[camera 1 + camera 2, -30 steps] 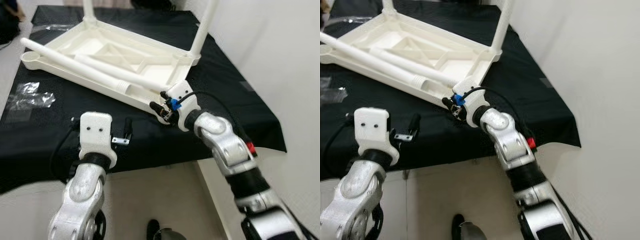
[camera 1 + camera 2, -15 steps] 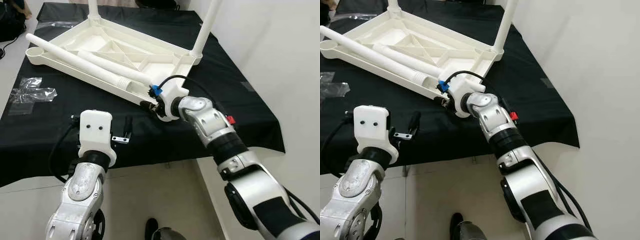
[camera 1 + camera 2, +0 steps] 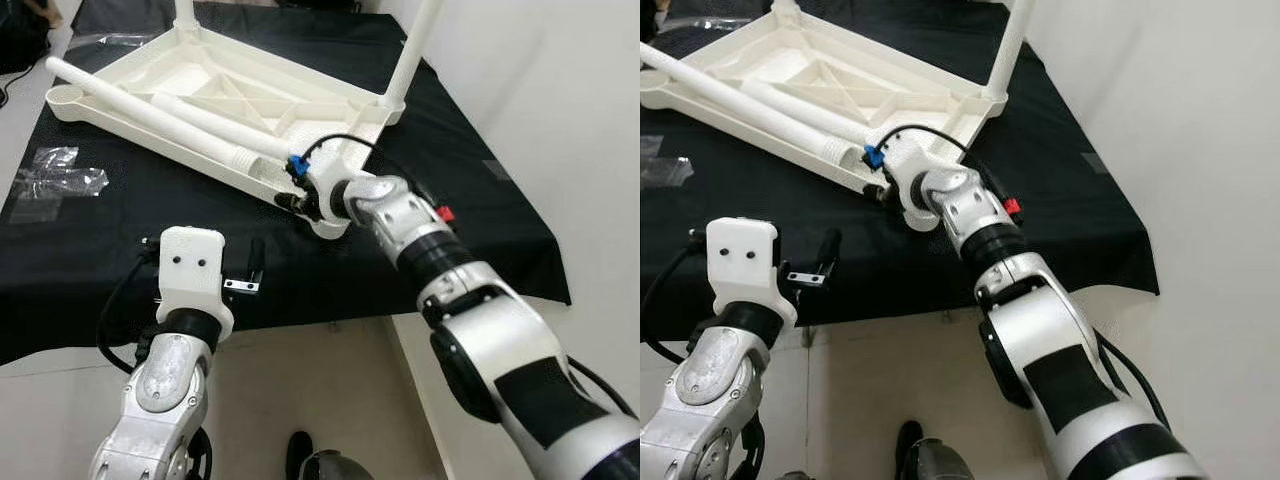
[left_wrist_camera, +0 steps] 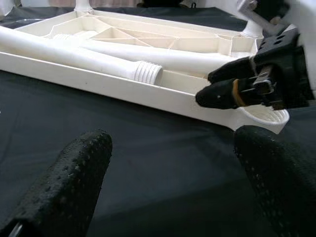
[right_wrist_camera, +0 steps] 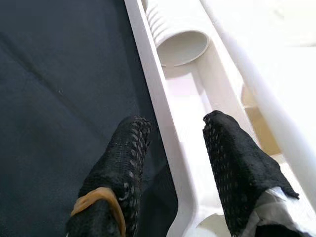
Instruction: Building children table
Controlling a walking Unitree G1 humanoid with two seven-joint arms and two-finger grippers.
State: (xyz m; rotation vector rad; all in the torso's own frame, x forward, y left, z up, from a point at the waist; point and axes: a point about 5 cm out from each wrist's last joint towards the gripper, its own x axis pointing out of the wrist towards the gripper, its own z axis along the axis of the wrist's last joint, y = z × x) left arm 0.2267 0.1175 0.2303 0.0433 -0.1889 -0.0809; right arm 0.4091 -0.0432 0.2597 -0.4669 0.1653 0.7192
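You see the white plastic table top lying upside down on the black cloth, ribbed underside up, two legs standing at its far corners. Two loose legs lie along its near edge, one showing a threaded end. Your right gripper straddles the near rim, jaws apart, one finger outside, one inside. Your left gripper hovers above the cloth near the rim, jaws apart. Clear plastic bags lie to the left.
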